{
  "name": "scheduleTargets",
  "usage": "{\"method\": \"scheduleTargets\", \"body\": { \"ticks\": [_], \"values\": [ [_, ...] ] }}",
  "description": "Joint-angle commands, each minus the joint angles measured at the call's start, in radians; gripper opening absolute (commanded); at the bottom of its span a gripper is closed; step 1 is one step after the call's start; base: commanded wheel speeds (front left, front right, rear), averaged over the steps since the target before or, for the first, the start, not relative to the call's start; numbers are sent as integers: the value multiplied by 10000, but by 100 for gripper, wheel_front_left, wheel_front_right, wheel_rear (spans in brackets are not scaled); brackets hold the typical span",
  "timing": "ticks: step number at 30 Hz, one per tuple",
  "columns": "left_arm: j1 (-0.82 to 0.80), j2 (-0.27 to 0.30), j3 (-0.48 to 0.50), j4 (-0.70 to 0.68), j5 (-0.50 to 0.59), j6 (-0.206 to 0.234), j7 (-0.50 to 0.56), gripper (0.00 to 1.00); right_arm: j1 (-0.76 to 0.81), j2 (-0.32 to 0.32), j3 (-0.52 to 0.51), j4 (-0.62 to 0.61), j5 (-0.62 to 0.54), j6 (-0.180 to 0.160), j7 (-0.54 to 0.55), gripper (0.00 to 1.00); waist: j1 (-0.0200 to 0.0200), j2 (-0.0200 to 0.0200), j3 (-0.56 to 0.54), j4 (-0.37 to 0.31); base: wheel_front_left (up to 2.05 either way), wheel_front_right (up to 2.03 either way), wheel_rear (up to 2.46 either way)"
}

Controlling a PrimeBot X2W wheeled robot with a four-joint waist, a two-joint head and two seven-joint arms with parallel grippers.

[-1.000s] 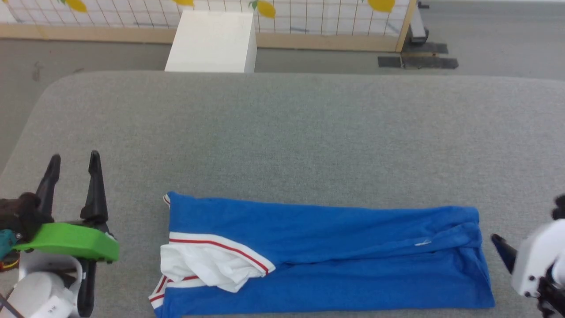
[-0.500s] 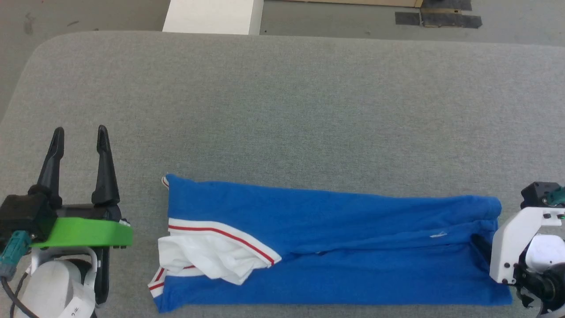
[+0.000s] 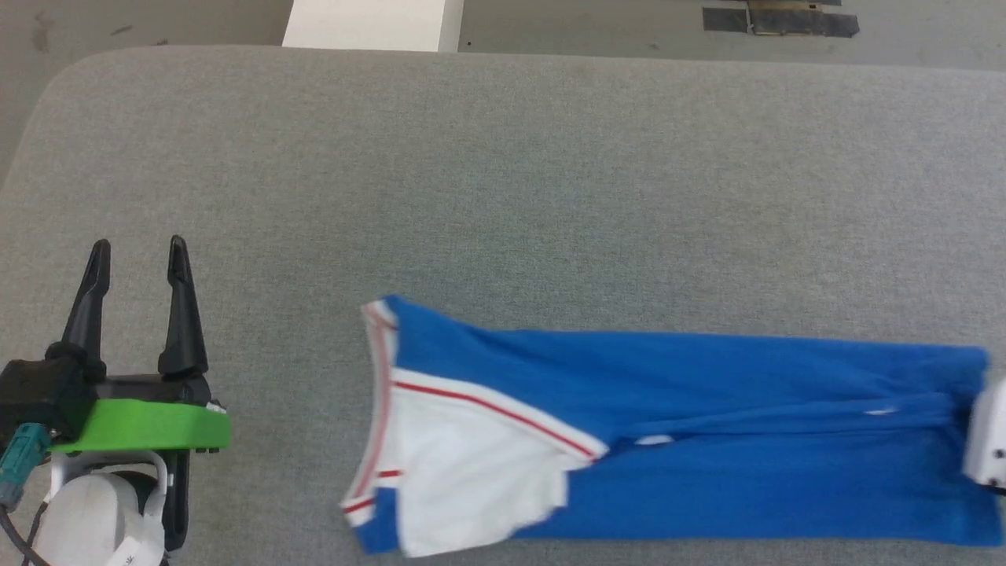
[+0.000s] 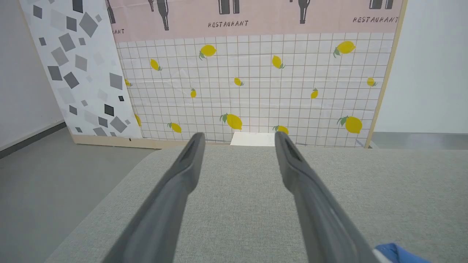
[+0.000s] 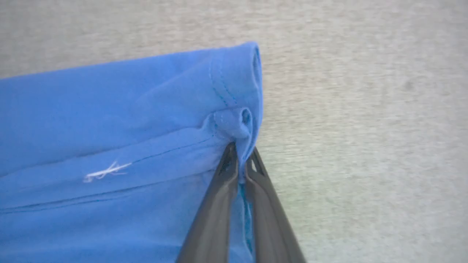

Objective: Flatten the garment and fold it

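Dragged toward the right of the head view since the earlier frame, the garment [image 3: 707,440] is now stretched along the lower edge, from about a third of the way across the frame to the right border. The left gripper [image 3: 138,242] is seen where it was, at the lower left.

In the right wrist view, the fingers of the right gripper [image 5: 241,153] are pressed narrowly together on a rolled fold of the blue hem at the garment's right end, and cloth is pinched between them.

At the garment's left end a white sleeve [image 3: 464,487] edged with red-and-white striped trim is spread out flat.

The left gripper's fingers are held wide apart with nothing between them, pointing up the frame over the grey surface [image 3: 503,196] and well apart from the garment. A blue corner of the cloth is caught at the lower right of the left wrist view.

Beyond the surface's far edge, a white box [image 3: 369,23] is seen on the grey floor [image 3: 157,23]. Behind it, a gridded panel printed with lemons [image 4: 256,91] is shown in the left wrist view.
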Motion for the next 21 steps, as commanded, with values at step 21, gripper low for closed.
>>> {"method": "scheduleTargets", "body": {
  "ticks": [21],
  "values": [
    [621, -805, 762, 393, 660, -587, -45, 100, 1145, -673, 878, -3019, -29, -21, 3097, 0, 0, 0, -1108, -340, 0, 0, 0]
  ]
}}
